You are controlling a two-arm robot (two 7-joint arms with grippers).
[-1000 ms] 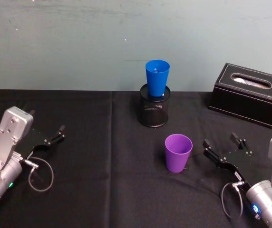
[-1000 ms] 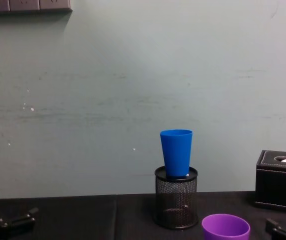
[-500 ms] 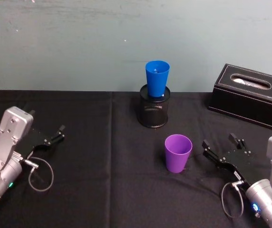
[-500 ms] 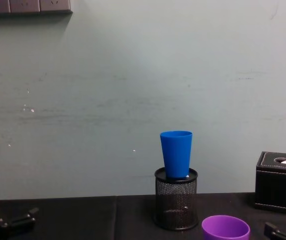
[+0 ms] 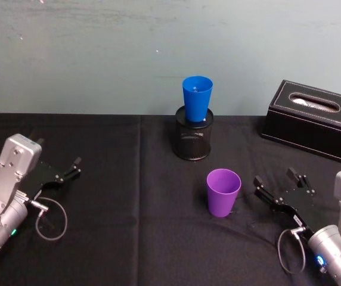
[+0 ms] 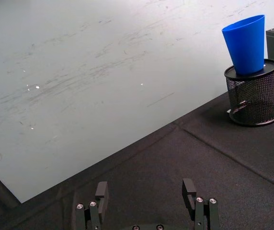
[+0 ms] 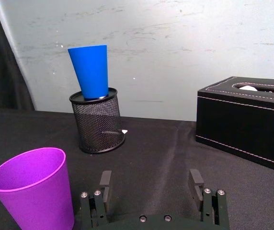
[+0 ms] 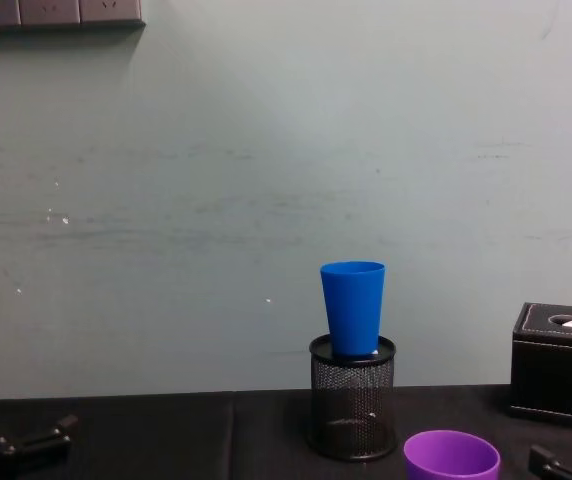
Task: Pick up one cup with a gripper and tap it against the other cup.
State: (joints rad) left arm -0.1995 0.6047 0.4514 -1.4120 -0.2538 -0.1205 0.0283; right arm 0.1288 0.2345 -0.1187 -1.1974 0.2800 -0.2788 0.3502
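No writing shows on the smooth tapered purple cup (image 5: 223, 191) or blue cup (image 5: 197, 98), which sits on a mesh holder (image 5: 192, 139) at 12 o'clock. The right gripper (image 5: 279, 185), at the purple cup's 3 o'clock, is spread and grasps nothing; so is the left gripper (image 5: 75, 165)

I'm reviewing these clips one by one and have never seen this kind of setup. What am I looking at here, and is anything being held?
It is a two-armed robot at a table with a black cloth. One picture comes from its head, one from its chest, one from each wrist. The right gripper sits open beside the purple cup, not touching it. The left gripper rests open far to the left. The blue cup stands on a black mesh pen holder at the back. A black tissue box sits at the right. Nothing is held.
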